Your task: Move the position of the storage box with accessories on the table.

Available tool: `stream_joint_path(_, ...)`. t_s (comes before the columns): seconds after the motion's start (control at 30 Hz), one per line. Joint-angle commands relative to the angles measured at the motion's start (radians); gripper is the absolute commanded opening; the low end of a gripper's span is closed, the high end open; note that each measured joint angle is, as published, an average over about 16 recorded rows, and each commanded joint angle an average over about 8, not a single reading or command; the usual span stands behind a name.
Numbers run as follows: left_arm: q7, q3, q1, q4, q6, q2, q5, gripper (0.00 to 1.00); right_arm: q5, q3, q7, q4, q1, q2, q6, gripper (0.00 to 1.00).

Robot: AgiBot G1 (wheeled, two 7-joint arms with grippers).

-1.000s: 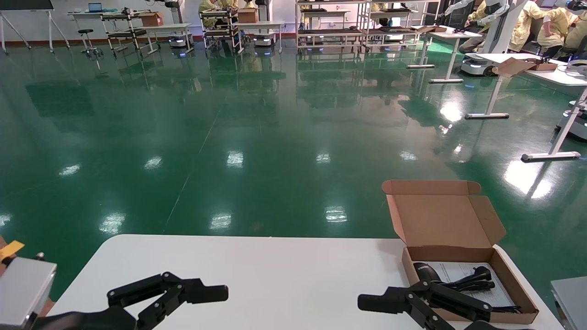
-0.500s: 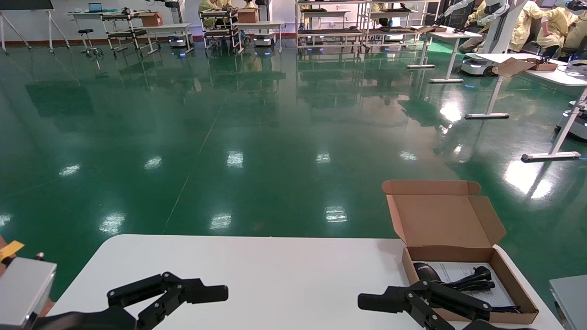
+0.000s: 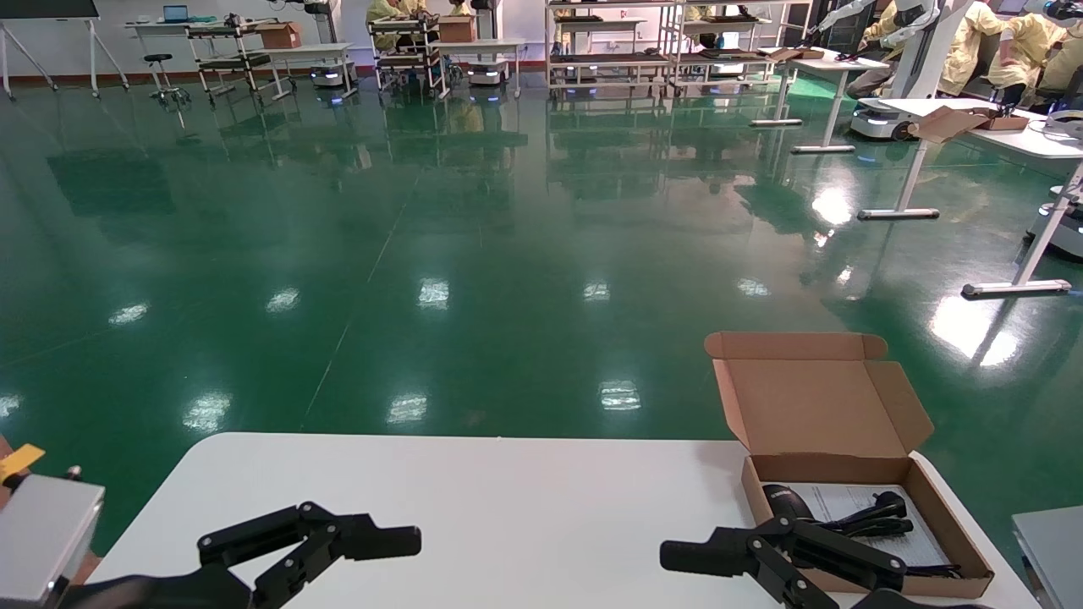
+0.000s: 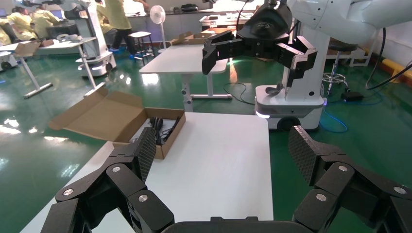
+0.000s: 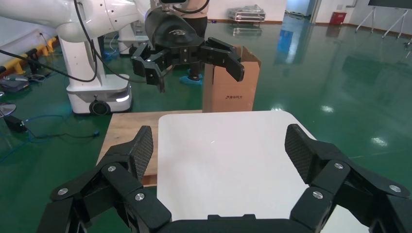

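Note:
The storage box (image 3: 949, 526) sits open on the right end of the white table (image 3: 508, 499), with its flap lid (image 3: 812, 406) standing up at the far side. Inside lie a black cylindrical device (image 3: 783, 501), coiled black cables (image 3: 880, 512) and a white paper sheet (image 3: 833, 499). The box also shows in the left wrist view (image 4: 172, 136). My right gripper (image 3: 702, 560) is open and empty, held above the table by the box's near left corner and apart from it. My left gripper (image 3: 376, 545) is open and empty over the table's left part.
A grey case (image 3: 42, 533) stands at the table's left and a grey edge (image 3: 1053, 541) at its right. An upright brown carton (image 5: 231, 87) and a wooden surface (image 5: 128, 131) lie past the table's left end. White tables with metal legs (image 3: 922, 110) stand far right.

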Motion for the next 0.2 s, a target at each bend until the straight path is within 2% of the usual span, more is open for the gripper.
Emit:
stream_joint_path(0.03,0.000,0.000,0.000,0.000,0.000,0.000,0.000,1.00,0.000,0.000,0.000,0.000,0.000,0.000,0.000,1.00)
stream_joint_path(0.2,0.000,0.000,0.000,0.000,0.000,0.000,0.000,1.00,0.000,0.000,0.000,0.000,0.000,0.000,0.000,1.00)
